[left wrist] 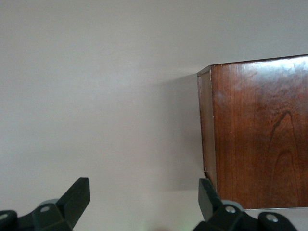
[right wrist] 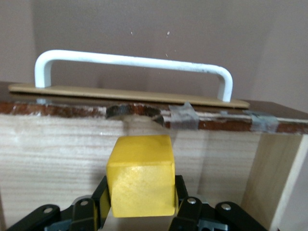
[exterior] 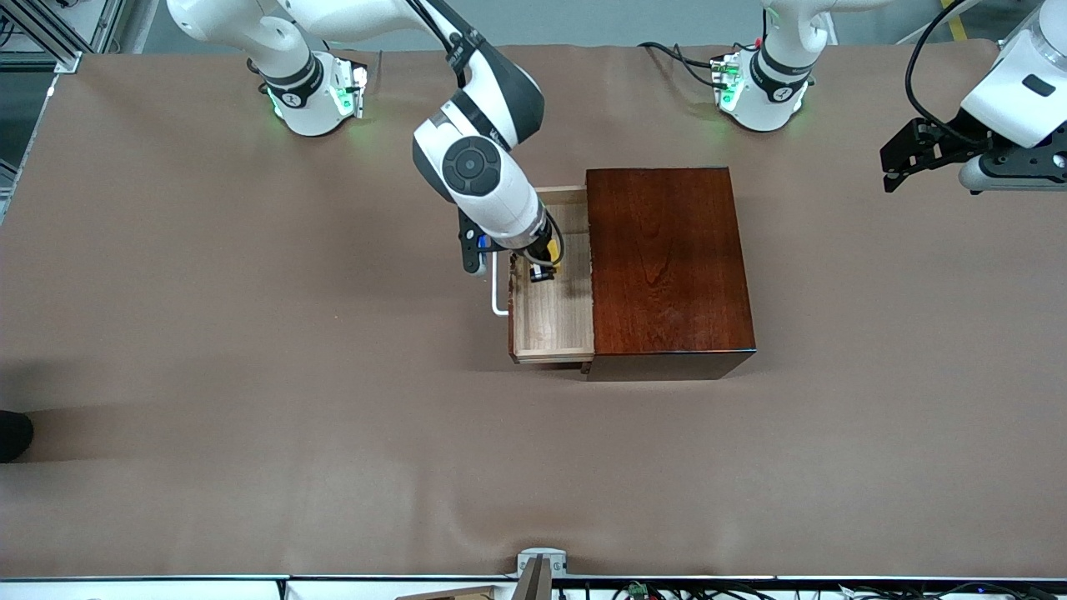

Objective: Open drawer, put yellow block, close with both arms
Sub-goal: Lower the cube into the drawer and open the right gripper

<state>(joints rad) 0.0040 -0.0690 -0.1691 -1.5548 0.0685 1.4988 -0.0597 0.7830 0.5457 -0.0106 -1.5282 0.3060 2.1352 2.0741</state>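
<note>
The mahogany box [exterior: 667,267] stands mid-table with its drawer [exterior: 554,329] pulled out toward the right arm's end, white handle [exterior: 498,293] outermost. My right gripper [exterior: 542,268] reaches down into the pale tray, shut on the yellow block [exterior: 551,252]. In the right wrist view the block [right wrist: 140,175] sits between the black fingers [right wrist: 179,192], facing the drawer front's inner wall [right wrist: 57,154] and the handle [right wrist: 130,60]. My left gripper [exterior: 894,172] hangs open and empty over the table at the left arm's end. Its wrist view shows its fingers [left wrist: 79,192] apart, the box [left wrist: 260,134] ahead.
The brown table cover [exterior: 250,375] spreads around the box. The two arm bases [exterior: 313,96] [exterior: 763,87] stand along the table edge farthest from the front camera. A small metal fixture [exterior: 540,567] sits at the nearest edge.
</note>
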